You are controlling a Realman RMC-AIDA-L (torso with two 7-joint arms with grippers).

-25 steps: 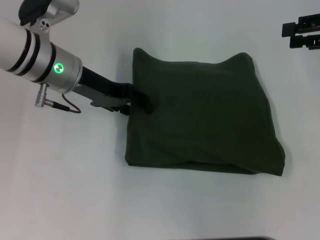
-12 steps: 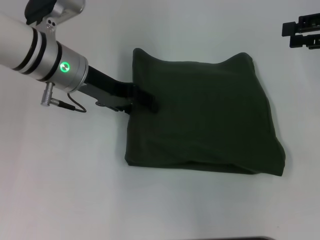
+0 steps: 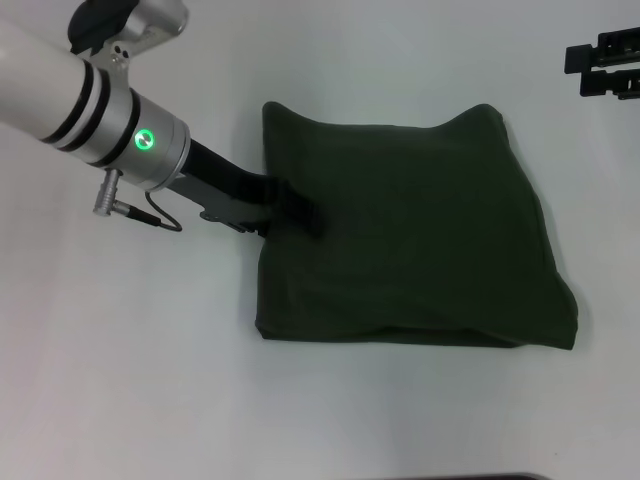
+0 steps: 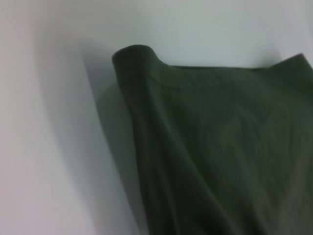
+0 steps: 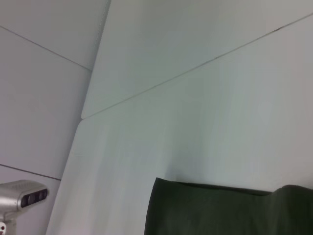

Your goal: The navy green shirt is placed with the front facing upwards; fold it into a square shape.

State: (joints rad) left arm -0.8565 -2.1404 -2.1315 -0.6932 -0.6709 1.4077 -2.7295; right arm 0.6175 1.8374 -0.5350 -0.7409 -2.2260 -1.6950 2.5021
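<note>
Item: the navy green shirt [image 3: 410, 230], folded into a rough square, plain dark green side up, no lettering showing. It lies on the white table [image 3: 150, 380], a little right of the middle in the head view. The two far corners peak upward; the near edge is thick and rounded, with the near right corner bulging outward. You can expect soft, limp cotton: light, easy to drag, no stiffness to hold a crease, and layers that may slide over one another if pushed sideways.

Where to take hold: judge the left edge or a corner, where several layers stack, as the safest grip; pinch all the layers together, or the top one will peel away. The bulging near right corner looks like the spot needing a tidy.

Left gripper [image 3: 300, 208]: at the shirt's left edge, dark fingers reaching onto the cloth about midway along that side. You cannot tell whether its jaws are apart or together, since the fingers merge with the dark fabric. The left wrist view shows only cloth and table.

Right gripper [image 3: 603, 68]: parked at the far right, well apart from the shirt; its jaw state cannot be told.

Progress: the fold looks nearly complete.
</note>
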